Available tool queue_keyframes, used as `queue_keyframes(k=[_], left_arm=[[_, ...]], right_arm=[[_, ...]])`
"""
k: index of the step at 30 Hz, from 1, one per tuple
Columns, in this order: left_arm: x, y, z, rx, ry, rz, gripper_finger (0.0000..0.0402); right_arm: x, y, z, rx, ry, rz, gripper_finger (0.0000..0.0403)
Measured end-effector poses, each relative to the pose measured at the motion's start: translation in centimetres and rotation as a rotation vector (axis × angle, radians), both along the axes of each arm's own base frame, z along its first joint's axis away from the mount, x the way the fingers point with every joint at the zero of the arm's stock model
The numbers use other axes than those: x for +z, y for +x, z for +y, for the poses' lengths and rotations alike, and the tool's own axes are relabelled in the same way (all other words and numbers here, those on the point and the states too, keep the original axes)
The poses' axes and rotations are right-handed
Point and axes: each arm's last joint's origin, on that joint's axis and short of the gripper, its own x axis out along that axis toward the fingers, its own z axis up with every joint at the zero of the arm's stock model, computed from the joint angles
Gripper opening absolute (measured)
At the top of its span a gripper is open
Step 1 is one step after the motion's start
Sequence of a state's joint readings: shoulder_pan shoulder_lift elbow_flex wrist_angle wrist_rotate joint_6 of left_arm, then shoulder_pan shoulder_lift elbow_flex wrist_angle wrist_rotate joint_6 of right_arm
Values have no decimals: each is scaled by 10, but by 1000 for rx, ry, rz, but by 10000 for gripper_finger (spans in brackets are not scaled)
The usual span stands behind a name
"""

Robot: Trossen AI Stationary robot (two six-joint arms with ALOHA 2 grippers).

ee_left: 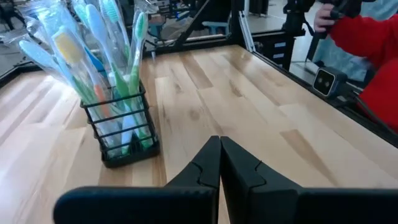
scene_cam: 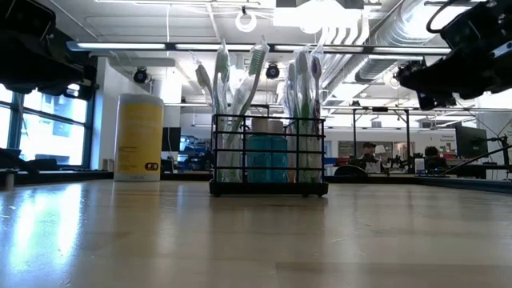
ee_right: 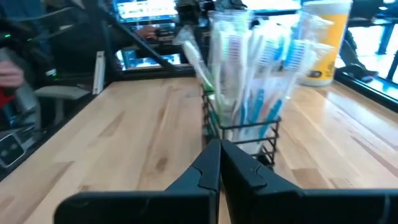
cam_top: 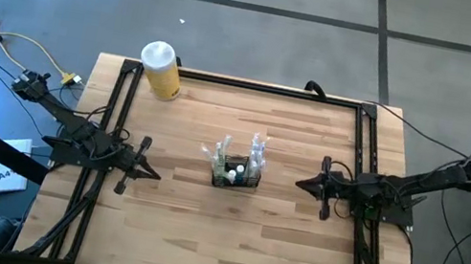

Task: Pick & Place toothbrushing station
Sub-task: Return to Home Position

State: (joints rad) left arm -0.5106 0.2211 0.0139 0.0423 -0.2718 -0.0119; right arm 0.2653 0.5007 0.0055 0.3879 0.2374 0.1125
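Black wire-grid caddy (cam_top: 237, 173) stands upright near the middle of a wooden table (cam_top: 197, 242), its open dark mesh walls forming a small box. It is packed with toothbrushes (scene_cam: 304, 88) in clear wrappers, and their green, blue and white heads fan out well above the rim. A teal-and-white item sits low among them behind the grid. The left gripper (cam_top: 153, 174) hovers to one side of the caddy and the right gripper (cam_top: 301, 184) to the other. Both are well apart from it, tips pointing towards it, fingers pressed together and holding nothing. A yellow cylinder (cam_top: 162, 71) with a white lid stands near a table corner on the left arm's side
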Motion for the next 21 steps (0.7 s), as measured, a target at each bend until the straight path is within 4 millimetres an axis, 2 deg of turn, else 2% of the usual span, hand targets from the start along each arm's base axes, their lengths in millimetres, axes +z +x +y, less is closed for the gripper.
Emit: queue_keyframes(k=[21], left_arm=[[0,0,0,-1,6,-3,1]], right_arm=[[-2,0,0,-17,15,18,3]])
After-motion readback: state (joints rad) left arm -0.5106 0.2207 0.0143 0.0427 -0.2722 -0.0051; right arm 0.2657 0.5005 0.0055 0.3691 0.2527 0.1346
